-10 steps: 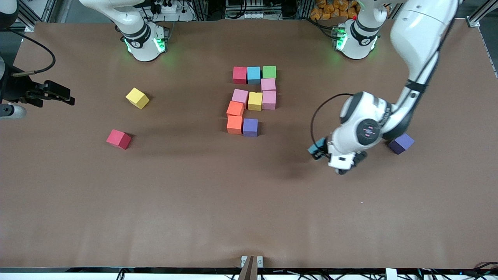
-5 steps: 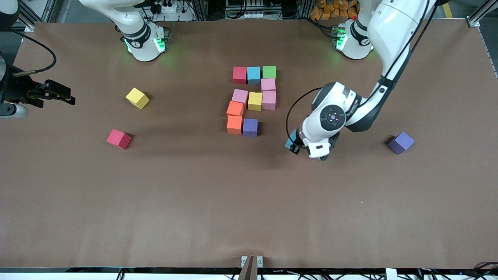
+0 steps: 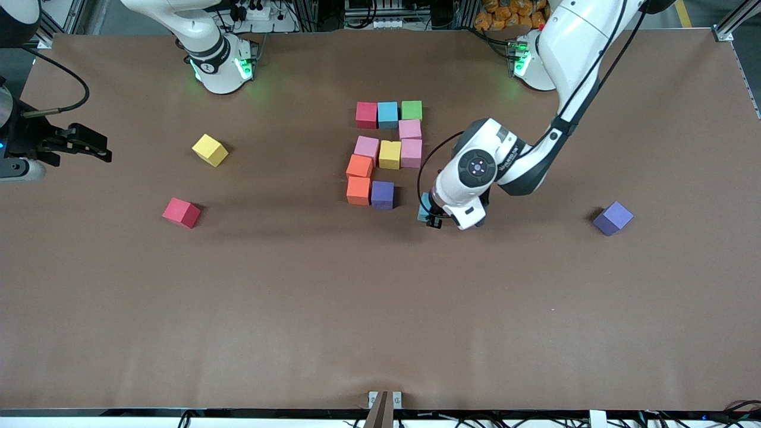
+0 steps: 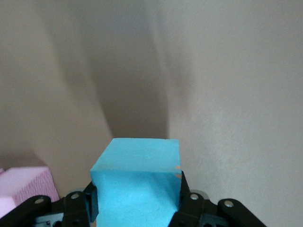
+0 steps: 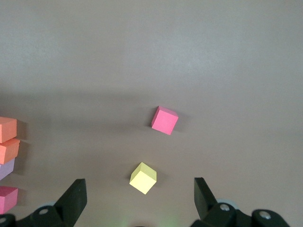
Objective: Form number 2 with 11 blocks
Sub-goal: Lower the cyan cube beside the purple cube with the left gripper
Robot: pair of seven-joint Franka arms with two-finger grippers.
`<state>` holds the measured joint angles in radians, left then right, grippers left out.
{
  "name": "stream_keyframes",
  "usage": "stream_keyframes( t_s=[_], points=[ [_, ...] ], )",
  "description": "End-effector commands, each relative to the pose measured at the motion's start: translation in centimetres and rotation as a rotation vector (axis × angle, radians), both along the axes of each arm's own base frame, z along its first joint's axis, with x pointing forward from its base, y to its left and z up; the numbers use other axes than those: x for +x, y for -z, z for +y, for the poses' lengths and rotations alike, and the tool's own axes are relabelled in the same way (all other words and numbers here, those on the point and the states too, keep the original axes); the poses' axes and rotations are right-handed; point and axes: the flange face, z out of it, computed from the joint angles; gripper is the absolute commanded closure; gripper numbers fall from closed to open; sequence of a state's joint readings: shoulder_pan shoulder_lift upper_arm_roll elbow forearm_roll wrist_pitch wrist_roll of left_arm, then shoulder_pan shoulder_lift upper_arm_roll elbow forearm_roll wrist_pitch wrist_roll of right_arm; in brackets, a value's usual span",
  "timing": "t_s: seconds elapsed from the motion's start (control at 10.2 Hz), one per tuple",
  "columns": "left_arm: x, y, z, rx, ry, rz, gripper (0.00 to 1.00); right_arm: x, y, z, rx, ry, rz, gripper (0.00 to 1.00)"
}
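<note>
Several blocks touch in a partial number 2 (image 3: 387,151) at mid-table: red (image 3: 367,115), light blue (image 3: 387,114) and green (image 3: 411,110) farthest from the camera, pink and yellow ones in the middle, then two orange (image 3: 358,190) and a purple block (image 3: 382,194) nearest. My left gripper (image 3: 429,215) (image 4: 137,204) is shut on a light blue block (image 3: 423,211) (image 4: 137,165), held over the table just beside that purple block, toward the left arm's end. My right gripper (image 3: 107,150) (image 5: 138,187) waits open and empty at the right arm's end of the table.
Loose blocks lie apart from the figure: a yellow one (image 3: 210,149) (image 5: 143,178) and a red one (image 3: 182,212) (image 5: 164,120) toward the right arm's end, and a purple one (image 3: 613,218) toward the left arm's end. A pink block (image 4: 23,187) shows in the left wrist view.
The left gripper has carried the light blue block from near the loose purple block toward the figure, and is now close beside it. The right arm has stayed still.
</note>
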<state>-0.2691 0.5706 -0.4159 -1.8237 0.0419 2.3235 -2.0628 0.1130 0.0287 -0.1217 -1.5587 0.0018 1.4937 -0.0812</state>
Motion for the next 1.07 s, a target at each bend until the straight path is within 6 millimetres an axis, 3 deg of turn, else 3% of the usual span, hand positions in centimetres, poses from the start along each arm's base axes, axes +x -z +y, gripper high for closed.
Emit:
stream_keyframes(
  t_s=[0.0,0.1,0.29,0.59,0.98],
  points=[
    [-1.2,0.7,-1.5,-0.021,-0.080,-0.021,1.00,-0.4,-0.9,-0.6,-0.012,-0.001,-0.012,0.00],
    [-2.0,1.6,-2.9,-0.033,-0.112,-0.029,1.00,-0.3,-1.9,-0.7,-0.015,-0.006,-0.033,0.00],
    [-2.4,2.2,-3.2,-0.018,-0.156,-0.028,1.00,-0.3,-4.3,-1.4,-0.025,0.009,-0.083,0.00],
    [-3.3,2.7,-3.9,0.005,-0.178,-0.030,1.00,-0.3,-4.5,-3.1,-0.015,0.027,-0.087,0.00],
    [-6.2,3.6,-5.2,0.031,-0.126,-0.019,1.00,-0.3,-4.4,-2.9,-0.015,0.025,-0.084,0.00]
  ],
)
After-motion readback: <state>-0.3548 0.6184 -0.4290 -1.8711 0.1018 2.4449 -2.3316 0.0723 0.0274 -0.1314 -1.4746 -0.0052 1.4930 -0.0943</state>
